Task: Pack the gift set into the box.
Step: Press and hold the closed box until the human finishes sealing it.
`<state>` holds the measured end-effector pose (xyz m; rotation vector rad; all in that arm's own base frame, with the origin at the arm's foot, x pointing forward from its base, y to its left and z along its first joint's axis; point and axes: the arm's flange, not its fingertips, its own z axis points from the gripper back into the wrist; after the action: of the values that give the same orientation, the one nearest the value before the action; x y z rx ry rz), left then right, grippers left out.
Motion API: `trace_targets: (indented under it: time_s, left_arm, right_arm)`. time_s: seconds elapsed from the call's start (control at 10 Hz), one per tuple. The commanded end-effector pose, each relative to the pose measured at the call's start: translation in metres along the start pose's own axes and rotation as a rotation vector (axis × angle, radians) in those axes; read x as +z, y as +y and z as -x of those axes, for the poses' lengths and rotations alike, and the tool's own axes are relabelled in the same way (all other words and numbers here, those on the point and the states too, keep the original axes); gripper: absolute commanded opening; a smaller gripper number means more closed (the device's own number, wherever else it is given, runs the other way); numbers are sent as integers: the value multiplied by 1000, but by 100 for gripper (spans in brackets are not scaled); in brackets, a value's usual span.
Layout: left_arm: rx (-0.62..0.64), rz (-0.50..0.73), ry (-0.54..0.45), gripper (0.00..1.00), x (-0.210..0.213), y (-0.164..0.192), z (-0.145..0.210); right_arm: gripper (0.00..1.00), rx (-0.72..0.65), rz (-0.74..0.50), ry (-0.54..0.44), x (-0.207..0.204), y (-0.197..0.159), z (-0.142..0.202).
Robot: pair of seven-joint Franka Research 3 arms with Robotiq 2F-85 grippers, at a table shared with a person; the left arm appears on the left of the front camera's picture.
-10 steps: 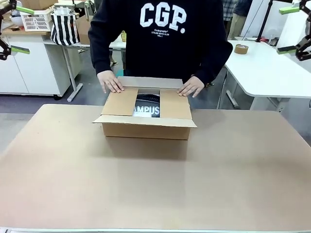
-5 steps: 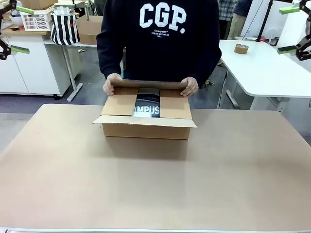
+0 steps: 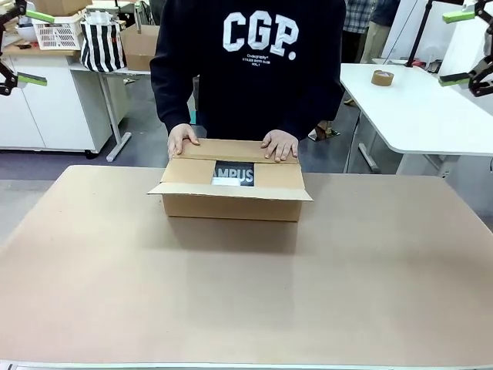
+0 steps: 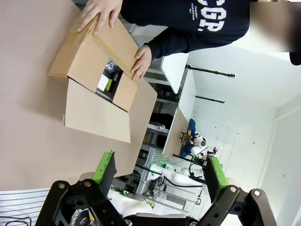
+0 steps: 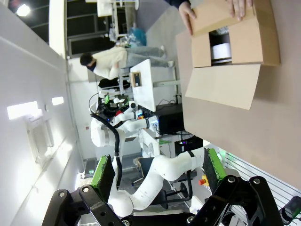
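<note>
You see the box (image 3: 229, 190) on the brown table (image 3: 246, 293), at its far middle, just in front of the person (image 3: 250, 62); the two side flaps are folded in and lie flat, the near flap sticks out toward the robot's side, and the far flap is pressed down over the opening by both hands of the person; one hand (image 3: 182, 139) rests on the flap's corner at the picture's left, the other hand (image 3: 280, 144) on its corner at the right.

You find the gift set (image 3: 233, 173) inside the box; only a small part shows in the gap between the flaps, black with the white letters "AMPUS".

You see the left pincer (image 4: 157, 176) open, its green pads well apart, holding nothing, high above the table and far from the box; the right pincer (image 5: 157, 176) is open too, empty, and also far from the box.

On the white table at the right a roll of tape (image 3: 382, 78) lies alone.
</note>
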<state>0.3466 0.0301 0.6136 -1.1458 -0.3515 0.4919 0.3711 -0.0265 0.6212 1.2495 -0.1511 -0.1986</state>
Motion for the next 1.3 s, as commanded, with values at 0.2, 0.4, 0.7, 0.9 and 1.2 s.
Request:
trace_targets:
  time_s: [0.2, 0.4, 0.7, 0.9, 1.2]
  left_arm:
    - [-7, 13, 8, 100, 1, 0, 0]
    - [-7, 13, 8, 100, 1, 0, 0]
    - [-7, 13, 8, 100, 1, 0, 0]
    - [-7, 13, 8, 100, 1, 0, 0]
    - [-7, 13, 8, 100, 1, 0, 0]
  right_arm:
    - [100, -3, 12, 8, 3, 1, 0]
    - [100, -3, 12, 8, 3, 1, 0]
    - [100, -3, 12, 8, 3, 1, 0]
    - [100, -3, 12, 8, 3, 1, 0]
    - [100, -3, 12, 8, 3, 1, 0]
